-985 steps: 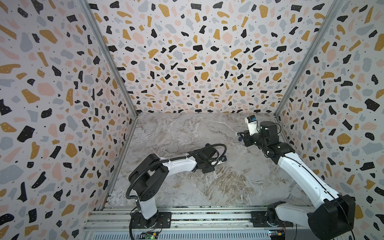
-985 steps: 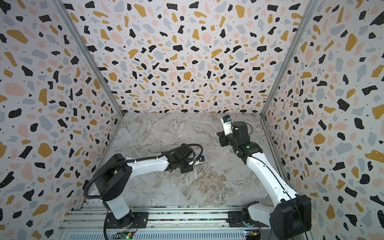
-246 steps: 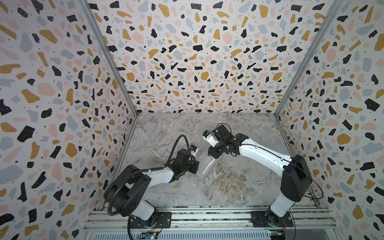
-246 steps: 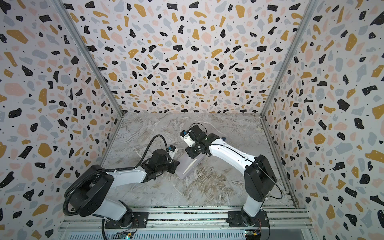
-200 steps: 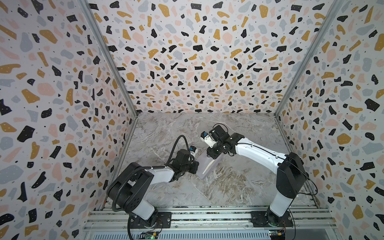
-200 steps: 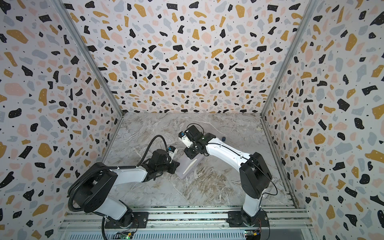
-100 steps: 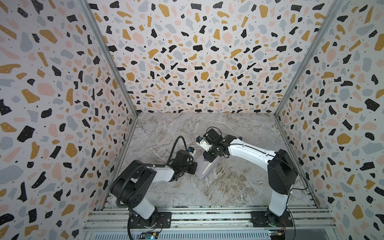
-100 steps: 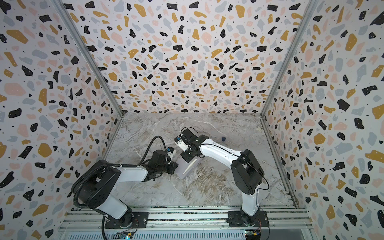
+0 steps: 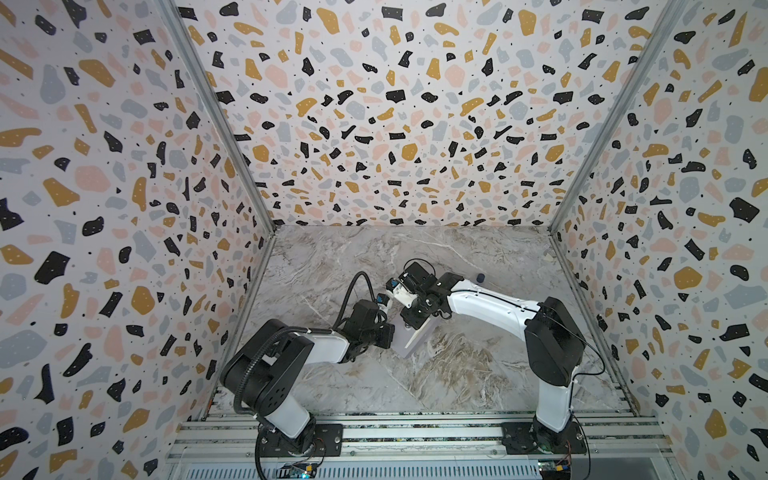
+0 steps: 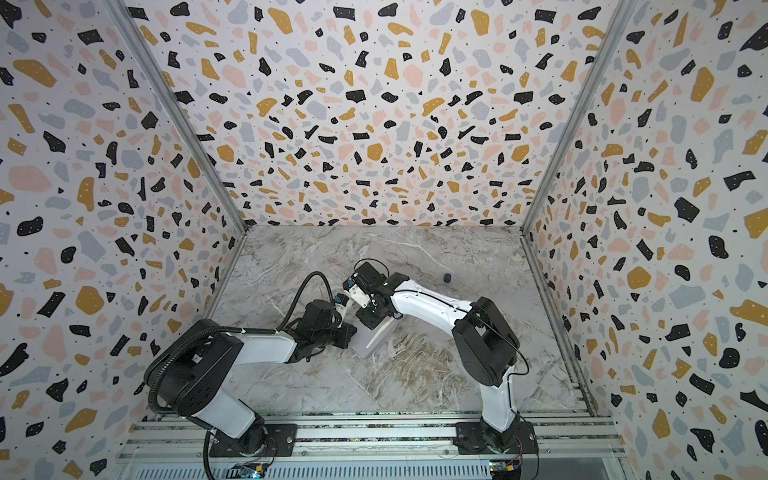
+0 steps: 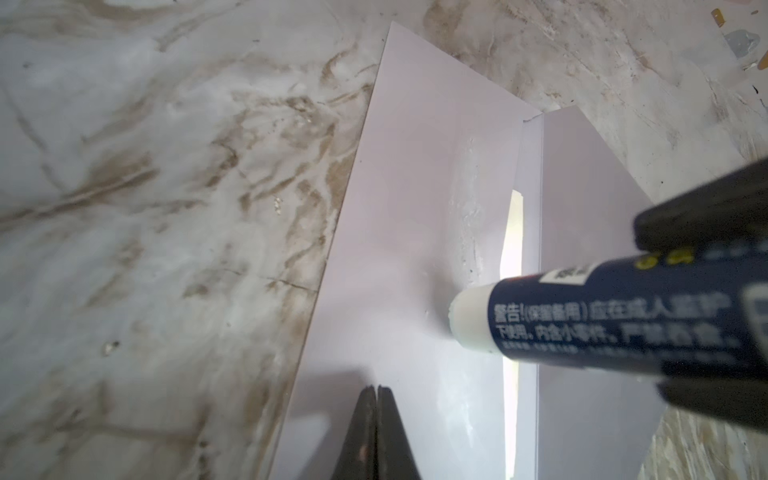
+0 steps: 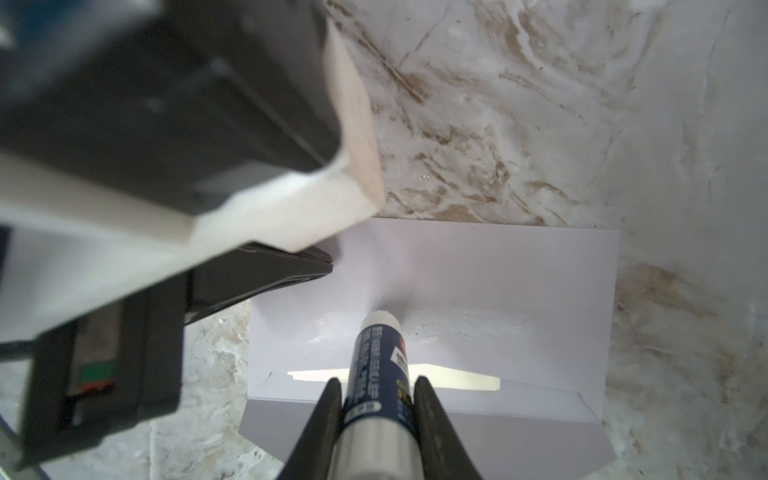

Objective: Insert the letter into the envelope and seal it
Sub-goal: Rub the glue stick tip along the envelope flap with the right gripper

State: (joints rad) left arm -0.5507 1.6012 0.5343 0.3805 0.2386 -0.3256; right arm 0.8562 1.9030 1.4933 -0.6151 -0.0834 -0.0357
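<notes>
Robot test cell, lab-type rig. Three tall terrazzo-print wall panels [image 9: 395, 104] meet at grey metal corner posts [image 9: 222, 124]. Grey marble-patterned tabletop [image 9: 332, 257]. Left white-and-black robot arm [image 9: 328, 347] and right white-and-black robot arm [image 9: 486, 303] are bolted to a slotted aluminium front rail [image 9: 415, 434].

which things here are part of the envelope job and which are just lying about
In use: envelope; letter, a strip showing in its mouth; glue stick held by right gripper; left gripper, shut, tip on envelope.
Lying about: small dark cap on the table.
</notes>
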